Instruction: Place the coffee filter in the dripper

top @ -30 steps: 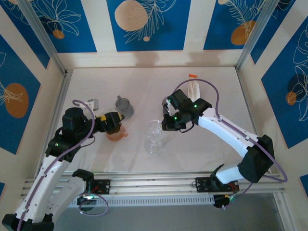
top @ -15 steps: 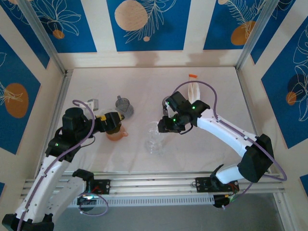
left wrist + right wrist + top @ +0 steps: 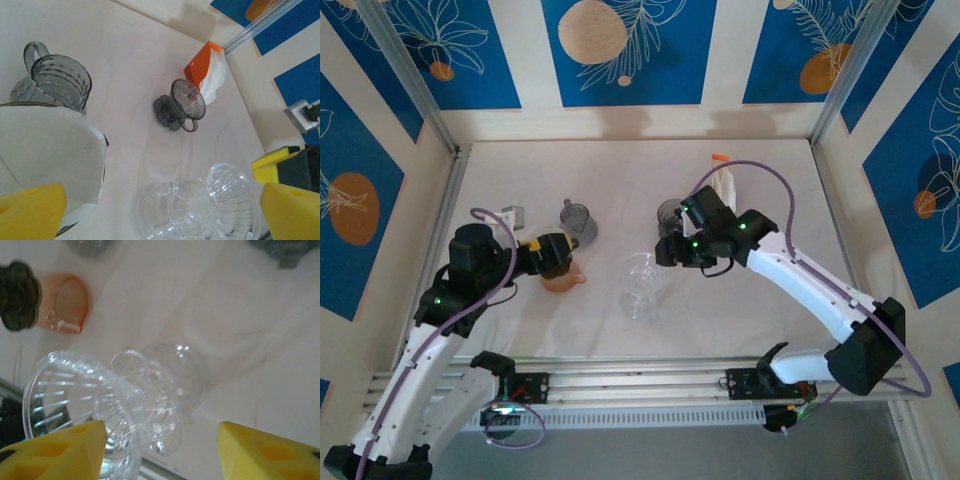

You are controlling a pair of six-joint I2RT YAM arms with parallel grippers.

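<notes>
Coffee filter (image 3: 50, 145): it shows as a white paper sheet close against one yellow finger (image 3: 30, 212) of the left gripper (image 3: 558, 258), whose jaws stand fully wide. I cannot tell whether paper and finger touch, or what the paper rests on. Directly under that gripper, on the left of the table, is an orange cup (image 3: 563, 279). Just beyond it on the far side stands a grey glass jug (image 3: 579, 220) with a handle.

The right gripper (image 3: 667, 250) hovers with its jaws partly apart and nothing between them. It is just right of the clear dripper (image 3: 642, 285) at the middle of the table. That dripper seems to stand upright on a clear glass server. Farther off, a small dark dripper (image 3: 670, 213) stands beside the filter pack (image 3: 723, 186) with its orange tab.

Several things could go wrong from here, as I judge it:
- The paper is light and limp, so it may cling to a finger, fold, or slide off instead of opening into a cone.
- A dripper standing on a server could topple if nudged.
- The right fingers are near enough to its rim to knock it.
- With several drippers on the table, the filter could also end up in the wrong one.
</notes>
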